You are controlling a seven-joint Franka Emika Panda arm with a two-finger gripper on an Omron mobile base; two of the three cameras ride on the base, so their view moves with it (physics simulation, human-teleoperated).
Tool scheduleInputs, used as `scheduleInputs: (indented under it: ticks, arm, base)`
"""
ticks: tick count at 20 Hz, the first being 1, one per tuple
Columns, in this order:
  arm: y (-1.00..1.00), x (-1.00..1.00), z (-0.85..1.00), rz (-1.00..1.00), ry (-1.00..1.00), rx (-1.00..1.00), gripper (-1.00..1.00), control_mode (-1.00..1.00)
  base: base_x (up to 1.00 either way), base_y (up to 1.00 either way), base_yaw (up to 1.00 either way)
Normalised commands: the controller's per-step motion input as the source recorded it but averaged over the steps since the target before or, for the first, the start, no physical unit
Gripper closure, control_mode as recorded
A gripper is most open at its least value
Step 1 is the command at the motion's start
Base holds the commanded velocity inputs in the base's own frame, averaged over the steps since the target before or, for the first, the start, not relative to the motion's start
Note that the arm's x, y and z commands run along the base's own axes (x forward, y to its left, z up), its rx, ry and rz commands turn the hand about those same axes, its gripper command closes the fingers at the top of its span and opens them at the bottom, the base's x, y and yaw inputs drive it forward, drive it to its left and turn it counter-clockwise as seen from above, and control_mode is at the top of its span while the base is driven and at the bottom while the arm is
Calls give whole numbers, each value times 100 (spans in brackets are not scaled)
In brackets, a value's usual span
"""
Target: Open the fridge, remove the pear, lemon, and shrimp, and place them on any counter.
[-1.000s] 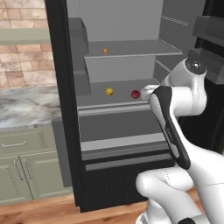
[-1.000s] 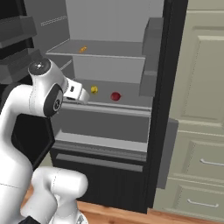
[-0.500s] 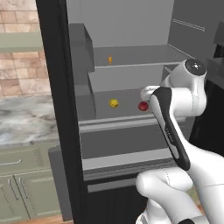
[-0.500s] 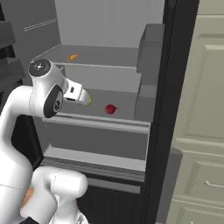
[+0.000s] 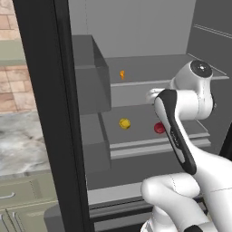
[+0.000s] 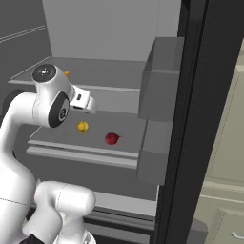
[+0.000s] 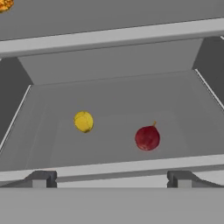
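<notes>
Fridge point(image 5: 54, 113), tall black unit with grey interior, stands open, so step one looks done. Nothing removed yet: small dark-red roundish pear point(image 7: 147, 138) and small bright-yellow roundish lemon point(image 7: 83, 121) sit apart on the middle shelf, the lemon at 9 o'clock of the pear in the hand view. Tiny thin orange shrimp point(image 5: 122, 74) lies on the shelf above. Two-finger gripper point(image 7: 109, 177) hovers at the shelf's front edge, jaws spread wide, holding nothing. All three items remain to be moved to the veined marble counter point(image 5: 18, 145), at 9 o'clock of the fridge.
</notes>
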Motion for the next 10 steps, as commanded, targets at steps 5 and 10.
scheduleInputs:
  ticks: [5, 10]
  arm:
    - [0, 0, 0, 0, 0, 0, -100, 100]
    - [0, 0, 1, 0, 0, 0, -100, -100]
  base:
    - [20, 0, 0]
    - [0, 0, 0]
